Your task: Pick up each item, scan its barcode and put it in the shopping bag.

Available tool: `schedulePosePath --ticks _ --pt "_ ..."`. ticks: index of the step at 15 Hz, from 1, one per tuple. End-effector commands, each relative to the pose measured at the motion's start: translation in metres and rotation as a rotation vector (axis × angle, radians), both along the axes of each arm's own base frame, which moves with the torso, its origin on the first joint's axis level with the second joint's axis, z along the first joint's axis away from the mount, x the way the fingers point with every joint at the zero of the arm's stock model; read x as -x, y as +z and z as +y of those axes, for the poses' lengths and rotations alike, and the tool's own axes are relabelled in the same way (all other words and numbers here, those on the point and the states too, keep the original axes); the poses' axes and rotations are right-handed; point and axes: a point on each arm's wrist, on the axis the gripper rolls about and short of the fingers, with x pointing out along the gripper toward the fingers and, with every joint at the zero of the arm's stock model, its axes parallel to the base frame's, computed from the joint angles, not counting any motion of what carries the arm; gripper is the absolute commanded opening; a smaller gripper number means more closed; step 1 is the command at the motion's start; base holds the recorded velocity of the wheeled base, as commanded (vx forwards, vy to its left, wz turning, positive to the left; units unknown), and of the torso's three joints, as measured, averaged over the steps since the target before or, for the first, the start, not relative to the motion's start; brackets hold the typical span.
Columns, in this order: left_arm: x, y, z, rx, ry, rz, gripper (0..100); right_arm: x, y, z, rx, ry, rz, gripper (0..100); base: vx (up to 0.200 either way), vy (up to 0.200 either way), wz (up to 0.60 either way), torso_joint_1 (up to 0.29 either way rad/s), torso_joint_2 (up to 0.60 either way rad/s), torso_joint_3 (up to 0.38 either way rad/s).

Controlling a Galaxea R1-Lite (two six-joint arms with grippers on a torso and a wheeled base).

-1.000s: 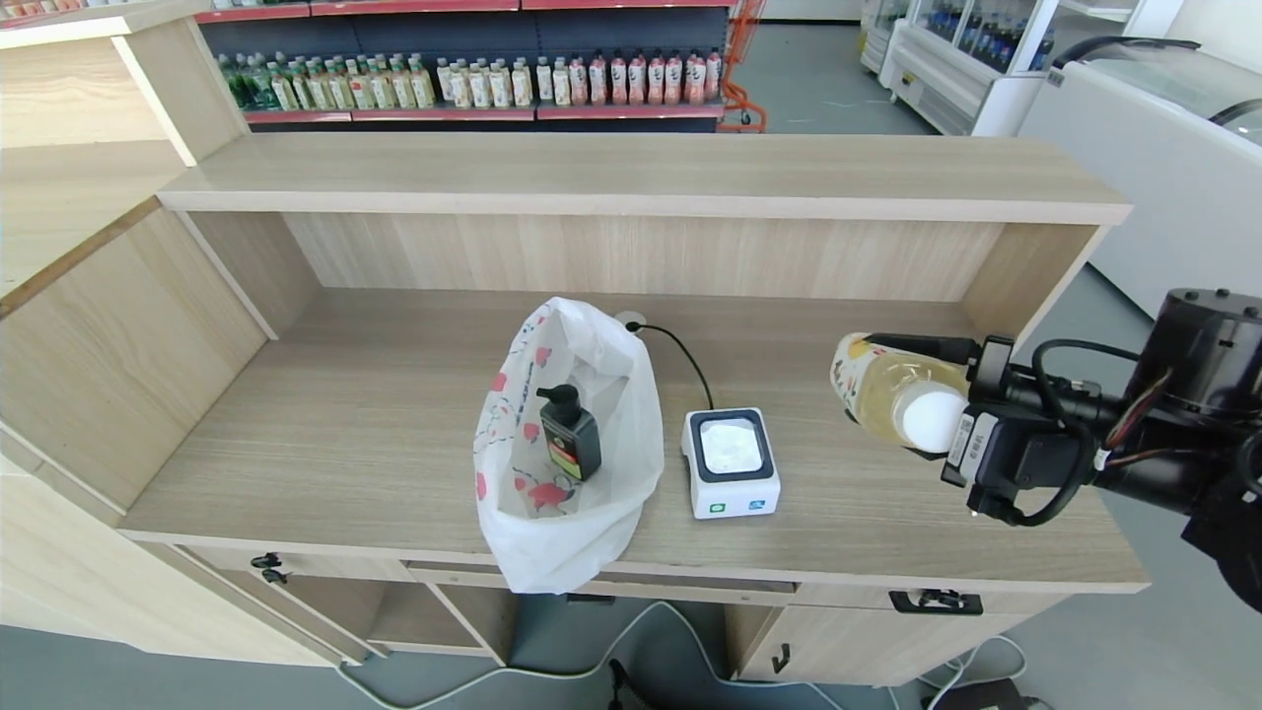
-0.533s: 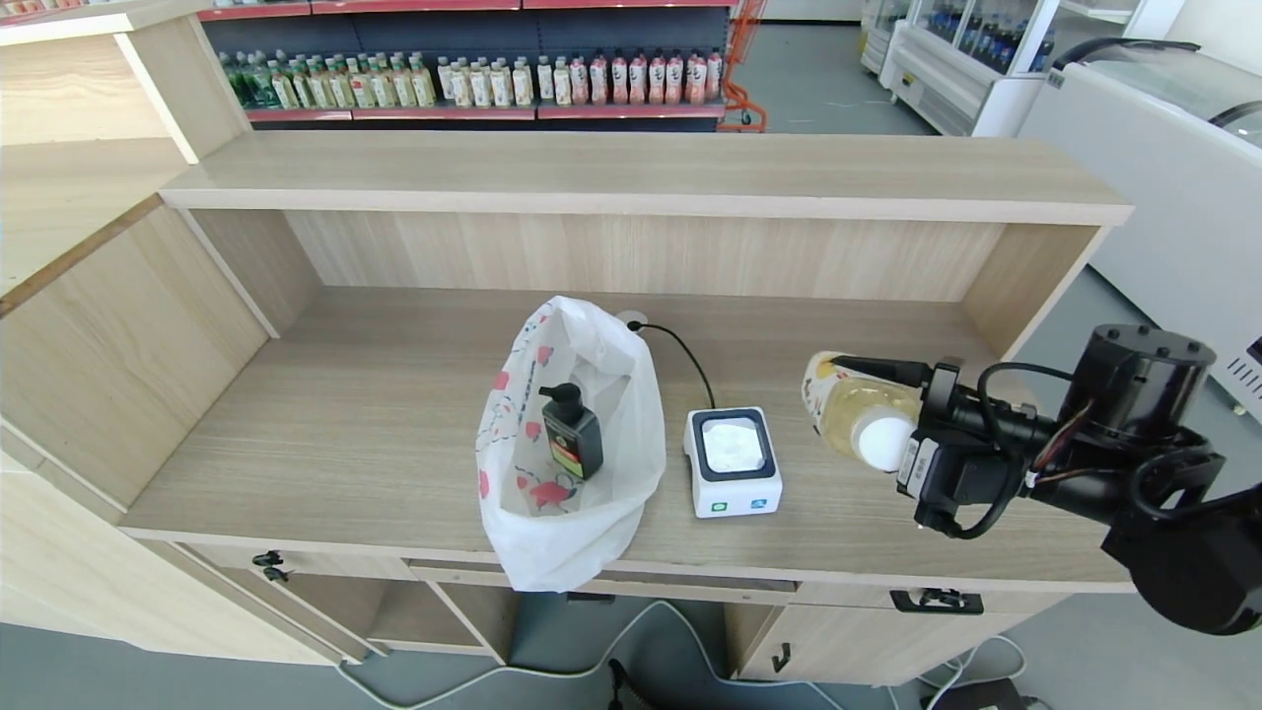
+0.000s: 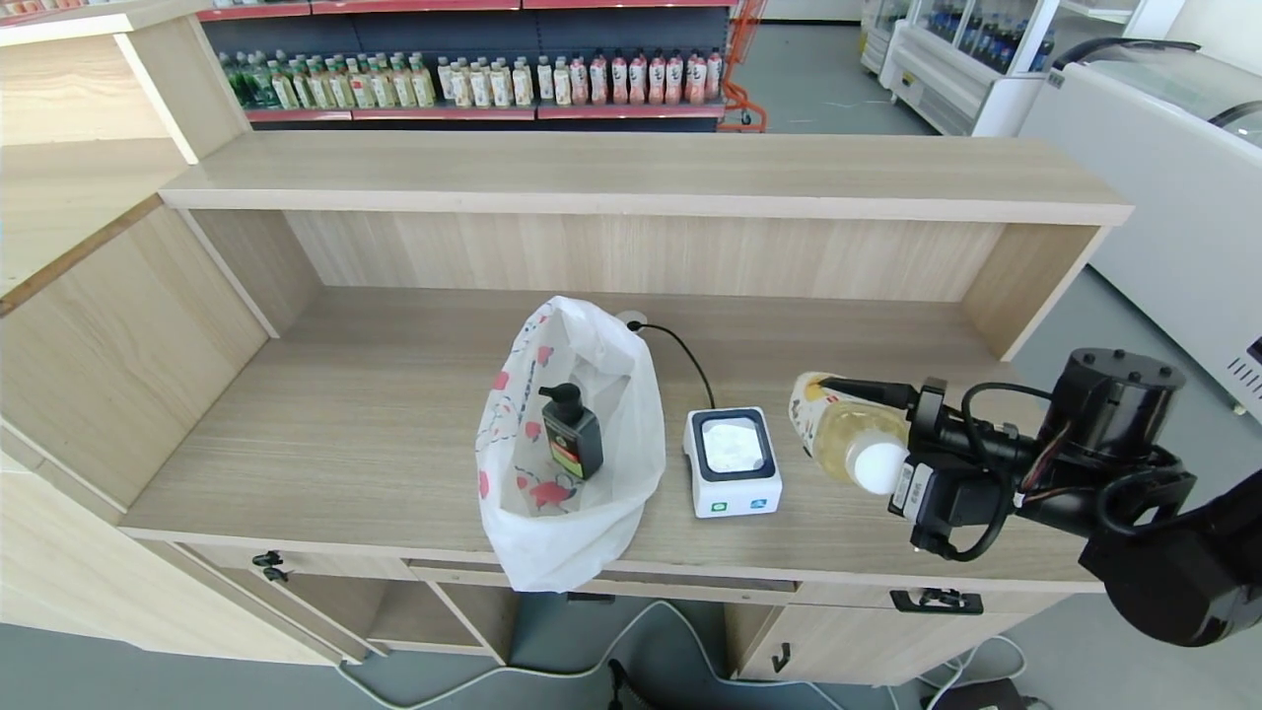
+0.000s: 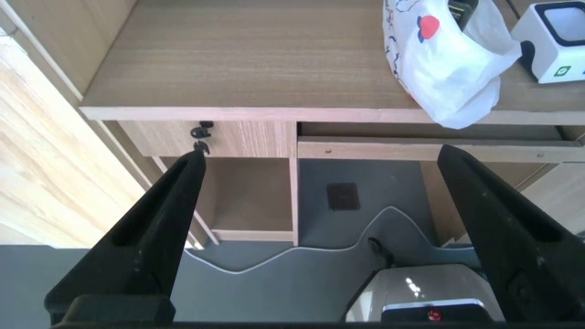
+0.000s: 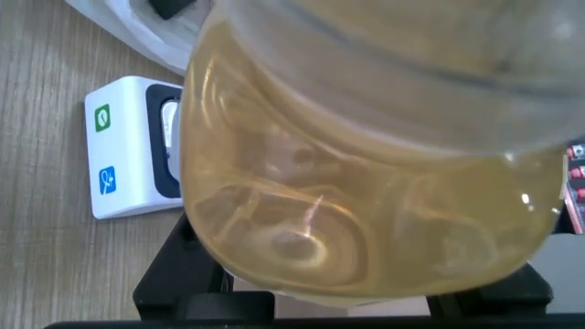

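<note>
Right wrist view: the bottle (image 5: 366, 183), clamped in the right fingers (image 3: 868, 390), partly hides the scanner (image 5: 128, 164); left fingers (image 4: 155, 238) gape empty.

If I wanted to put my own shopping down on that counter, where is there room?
The widest bare patch of counter lies between the left side wall and the shopping bag. A strip runs free along the back wall, crossed by a cable. The middle is crowded: bag and scanner stand close together, and the held bottle hangs over the right-hand stretch.
</note>
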Motion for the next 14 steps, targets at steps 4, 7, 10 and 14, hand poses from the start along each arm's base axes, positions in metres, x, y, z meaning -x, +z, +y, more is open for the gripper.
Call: schedulePosePath --ticks 4,7,10,14 --pt "0.000 0.000 0.000 0.000 0.000 0.000 100 -0.006 -0.009 0.002 0.001 0.011 0.022 0 0.000 0.000 0.00 0.000 0.00 0.000" --pt "0.000 0.000 0.000 0.000 0.000 0.000 100 -0.011 -0.008 0.003 -0.014 0.025 0.015 0 0.000 0.000 0.00 0.000 0.00 0.000" --pt "0.000 0.000 0.000 0.000 0.000 0.000 100 -0.016 -0.008 0.005 -0.023 0.039 0.016 0 0.000 0.000 0.00 0.000 0.00 0.000" --pt "0.000 0.000 0.000 0.000 0.000 0.000 100 -0.019 -0.011 0.006 -0.046 0.037 0.010 0 0.000 0.000 0.00 0.000 0.00 0.000"
